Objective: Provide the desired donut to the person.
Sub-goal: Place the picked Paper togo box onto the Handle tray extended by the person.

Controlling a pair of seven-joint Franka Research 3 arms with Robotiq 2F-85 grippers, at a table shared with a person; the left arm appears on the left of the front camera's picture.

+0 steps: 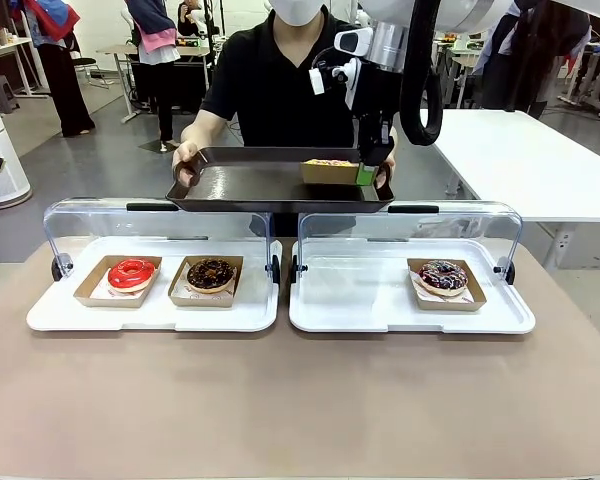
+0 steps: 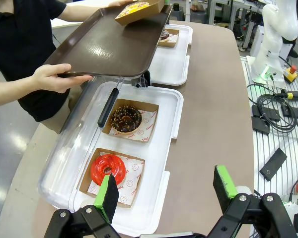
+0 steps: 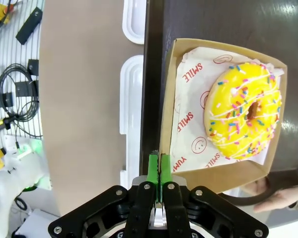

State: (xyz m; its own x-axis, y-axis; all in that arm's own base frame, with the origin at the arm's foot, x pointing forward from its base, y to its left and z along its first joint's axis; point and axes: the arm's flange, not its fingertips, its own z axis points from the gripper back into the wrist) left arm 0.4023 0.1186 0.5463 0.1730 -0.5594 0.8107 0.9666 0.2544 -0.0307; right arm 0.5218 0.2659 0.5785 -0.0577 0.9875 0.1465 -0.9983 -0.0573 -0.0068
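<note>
White right arm (image 1: 480, 10), black tool (image 3: 159, 166), green pads (image 3: 153, 173).

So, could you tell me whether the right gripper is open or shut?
Shut: the right gripper pinches the wall of the cardboard tray.

The right arm's jaws stand pressed together, their green pads (image 3: 153, 171) pinching the thin wall of a brown cardboard box (image 3: 216, 177) at its near corner. In the box a yellow donut (image 3: 228, 106) with white drizzle and coloured sprinkles lies on paper (image 3: 188, 124) printed with "SMILE" and little faces. The box is held just over a dark brown serving tray (image 3: 223, 20). A hand (image 3: 283, 198) holds that tray's edge at lower right. Beside it lie the rims of two white trays (image 3: 130, 119) on the tan bench (image 3: 82, 99), with black cables (image 3: 15, 94) beyond the bench's edge.
</note>
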